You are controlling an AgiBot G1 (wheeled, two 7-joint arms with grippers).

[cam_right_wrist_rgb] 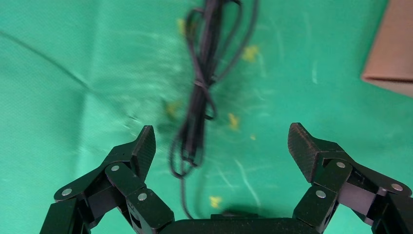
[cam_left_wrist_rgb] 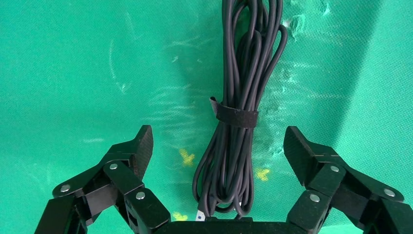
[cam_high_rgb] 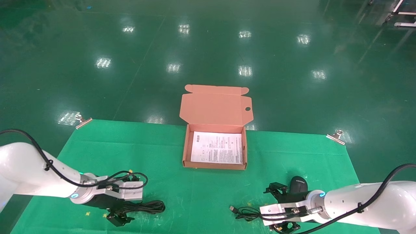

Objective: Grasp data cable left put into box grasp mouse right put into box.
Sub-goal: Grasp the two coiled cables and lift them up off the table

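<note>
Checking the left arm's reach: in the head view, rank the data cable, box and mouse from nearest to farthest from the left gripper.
1. data cable: under the open left gripper.
2. box: ahead, table centre.
3. mouse: far right, beside the right gripper.

We are looking at what seems to be an industrial robot lab or test hall: a glossy dark green epoxy floor [cam_high_rgb: 208,48] is mirroring rows of ceiling lights, a bright green cloth [cam_high_rgb: 201,195] is lying clipped at its far corners by silver metal binder clips [cam_high_rgb: 336,136], and white metal frame legs [cam_high_rgb: 401,14] are standing far right.
</note>
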